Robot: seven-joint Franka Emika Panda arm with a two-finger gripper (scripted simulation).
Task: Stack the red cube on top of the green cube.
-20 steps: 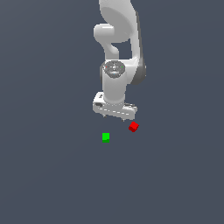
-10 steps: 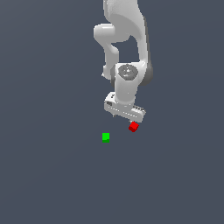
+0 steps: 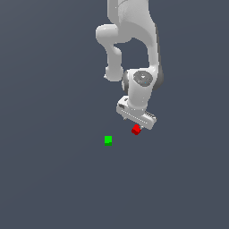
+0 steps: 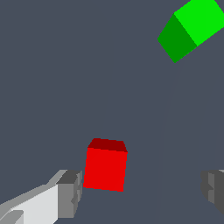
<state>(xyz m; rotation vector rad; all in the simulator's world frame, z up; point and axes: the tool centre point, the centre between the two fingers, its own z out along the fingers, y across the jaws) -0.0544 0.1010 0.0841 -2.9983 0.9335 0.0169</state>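
Observation:
The red cube (image 3: pixel 136 130) sits on the grey floor, partly under the white gripper (image 3: pixel 137 123) in the exterior view. In the wrist view the red cube (image 4: pixel 105 165) lies between the two fingertips (image 4: pixel 70 194), close to one of them and touching neither. The gripper (image 4: pixel 141 192) is open with a wide gap. The green cube (image 3: pixel 108 140) sits apart, toward the exterior view's left of the red one; it also shows in the wrist view (image 4: pixel 192 27).
The white arm (image 3: pixel 134 40) rises above the gripper. The floor (image 3: pixel 53 179) around both cubes is plain dark grey.
The gripper has moved toward the exterior view's right and lowered, coming down over the red cube. Neither cube has moved.

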